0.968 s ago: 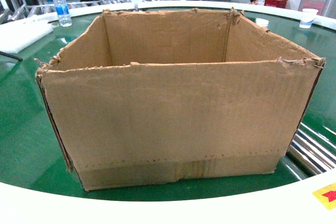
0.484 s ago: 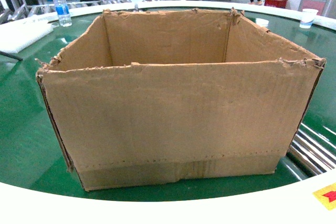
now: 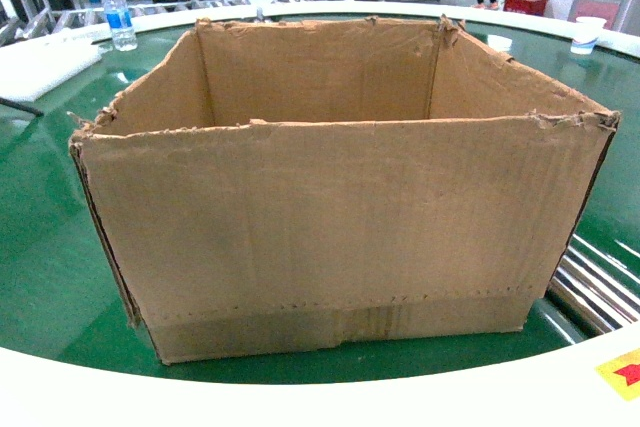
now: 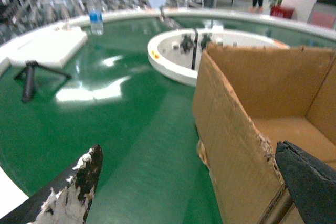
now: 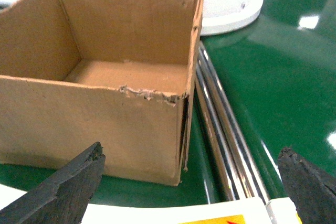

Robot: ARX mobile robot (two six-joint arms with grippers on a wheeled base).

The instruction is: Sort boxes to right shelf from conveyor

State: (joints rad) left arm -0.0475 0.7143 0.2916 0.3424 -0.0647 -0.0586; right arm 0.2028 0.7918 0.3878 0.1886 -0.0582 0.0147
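On the conveyor (image 3: 40,277), both end effectors (image 4: 189,182) (image 5: 191,187) seemingly gape beside the carton (image 3: 340,237).

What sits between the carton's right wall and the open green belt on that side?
Steel rollers run along the carton wall's foot, before the belt; clearest in the right wrist view.

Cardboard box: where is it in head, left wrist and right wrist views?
Head: cardboard box fills centre frame.
Left wrist: right half, its left corner nearest.
Right wrist: left and centre, steel rollers beside it.
Shared landmark: green conveyor belt.
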